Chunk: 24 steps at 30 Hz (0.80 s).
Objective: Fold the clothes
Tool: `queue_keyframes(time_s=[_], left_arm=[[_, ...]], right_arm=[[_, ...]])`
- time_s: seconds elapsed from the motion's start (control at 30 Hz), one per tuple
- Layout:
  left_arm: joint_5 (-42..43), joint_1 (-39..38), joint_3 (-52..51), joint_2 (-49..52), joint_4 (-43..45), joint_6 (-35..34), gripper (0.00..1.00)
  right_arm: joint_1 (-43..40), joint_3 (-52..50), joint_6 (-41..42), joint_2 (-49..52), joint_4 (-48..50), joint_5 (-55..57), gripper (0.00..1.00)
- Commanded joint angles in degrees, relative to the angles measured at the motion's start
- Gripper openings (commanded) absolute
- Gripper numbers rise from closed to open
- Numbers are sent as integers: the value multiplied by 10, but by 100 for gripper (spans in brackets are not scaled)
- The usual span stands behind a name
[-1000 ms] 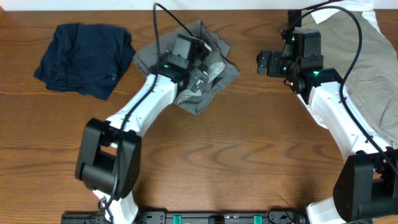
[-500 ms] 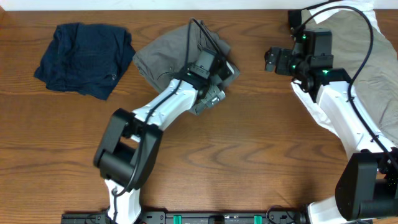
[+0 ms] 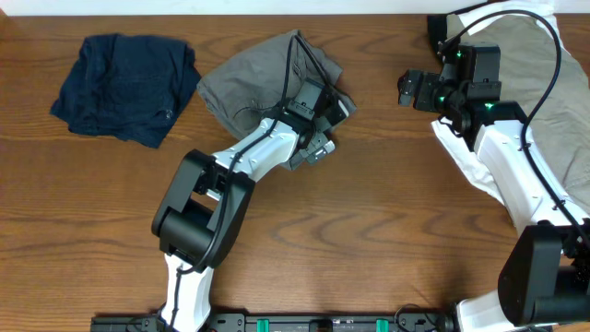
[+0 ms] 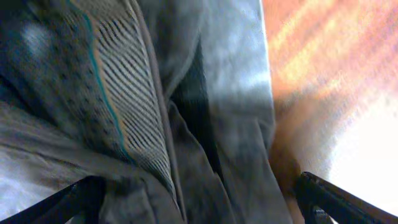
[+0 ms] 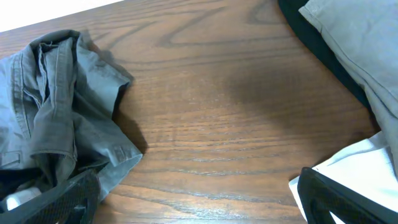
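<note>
Two arms over a brown wood-grain table (image 3: 369, 231). Crumpled mid-grey woven shorts (image 3: 253, 78) lie in a heap at top centre of the overhead view, not laid flat. The left gripper (image 3: 318, 146) is down on the heap's lower right edge, claw spread wide. In the left wrist view both fingers (image 4: 78, 196) sit at the bottom corners with grey cloth (image 4: 236, 112) filling the gap between them, so nothing is pinched. A striped and dotted inner lining with a teal line (image 4: 115, 81) shows there, and bare table is at the right.

The right gripper (image 3: 412, 90) hangs over bare wood to the right of the shorts, apart from them, pointing toward them. Its claw is also spread: in the right wrist view the two fingertips (image 5: 59, 199) stand far apart at the bottom corners, with only table (image 5: 217, 93) between. The shorts (image 5: 56, 106) are at the left of that view.

Rumpled navy cloth garment (image 3: 124, 83) lies at top left, almost touching the shorts. Khaki-beige garment (image 3: 544, 83) lies at top right, partly under the right arm, with white cloth (image 3: 458, 148) beneath its lower edge and a strip of black cloth (image 5: 305, 31) along its near edge.
</note>
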Motion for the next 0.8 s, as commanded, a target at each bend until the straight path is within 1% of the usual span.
queue_keyframes(time_s=[0.0, 0.03, 0.1, 0.13, 0.17, 0.27, 0.3, 0.33, 0.37, 0.4, 0.47, 0.63, 0.77], left_arm=[[-56, 3, 0, 56, 17, 8, 92], [-83, 3, 0, 66, 31, 8, 87], [-116, 3, 0, 83, 54, 8, 81], [-131, 3, 0, 94, 64, 9, 76], [-143, 3, 0, 102, 74, 15, 69], [-159, 6, 0, 121, 94, 25, 35], [-163, 7, 0, 124, 98, 26, 29], [-168, 9, 0, 125, 102, 25, 25], [-172, 10, 0, 125, 106, 25, 19], [-172, 13, 0, 125, 110, 25, 9], [-179, 18, 0, 121, 122, 22, 6], [-263, 25, 0, 91, 167, 23, 6], [-272, 29, 0, 35, 175, 28, 6]], right_arm=[[-4, -1, -7, 0, -3, -12, 99], [-4, -1, -7, 0, -3, -13, 99], [-4, -1, -7, 0, -6, -13, 99], [-4, -1, -7, 0, -8, -13, 99], [-4, -1, -7, 0, -9, -12, 99], [-4, -1, -7, 0, -14, -12, 99], [-4, -1, -7, 0, -14, -12, 99], [-4, -1, -7, 0, -15, -12, 99], [-4, -1, -7, 0, -16, -12, 99], [-4, -1, -7, 0, -16, -12, 99], [-4, -1, -8, 0, -15, -12, 99], [-4, -1, -7, 0, -15, -12, 99], [-4, -1, -7, 0, -14, -12, 99]])
